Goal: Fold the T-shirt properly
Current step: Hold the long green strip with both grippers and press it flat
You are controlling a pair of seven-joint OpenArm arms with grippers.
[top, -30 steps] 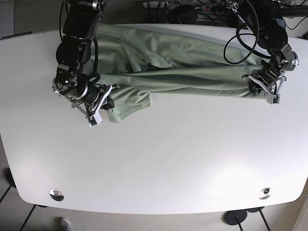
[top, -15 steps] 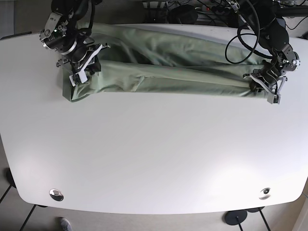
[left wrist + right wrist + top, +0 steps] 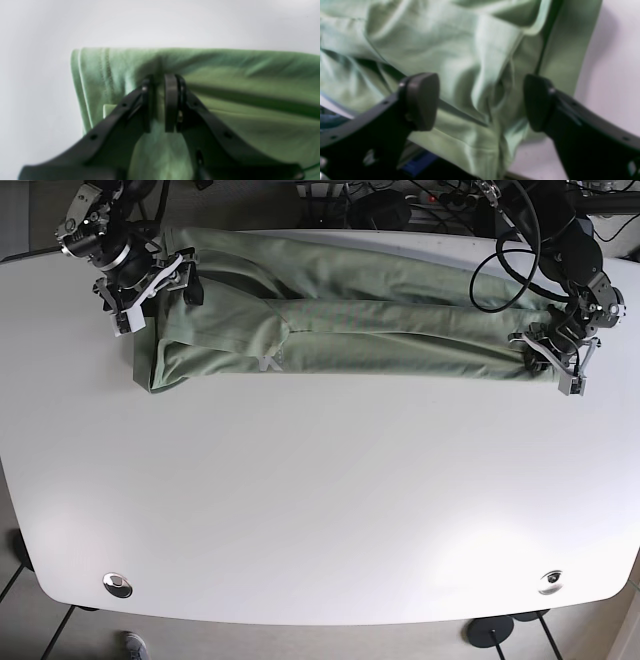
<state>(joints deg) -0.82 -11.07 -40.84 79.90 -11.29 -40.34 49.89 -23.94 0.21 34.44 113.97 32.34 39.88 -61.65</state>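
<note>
Green T-shirt (image 3: 340, 320) clamped at its hem by the left fingers (image 3: 170, 102); right fingers (image 3: 422, 100) spread apart.

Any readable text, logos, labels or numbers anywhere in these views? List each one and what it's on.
None can be read.
T-shirt: plain green; a small pale mark near its front edge is too small to make out.
Left tool, shut on the shirt's hem, and right tool, open above the cloth: plain black, unmarked.
Table: no print visible.
</note>
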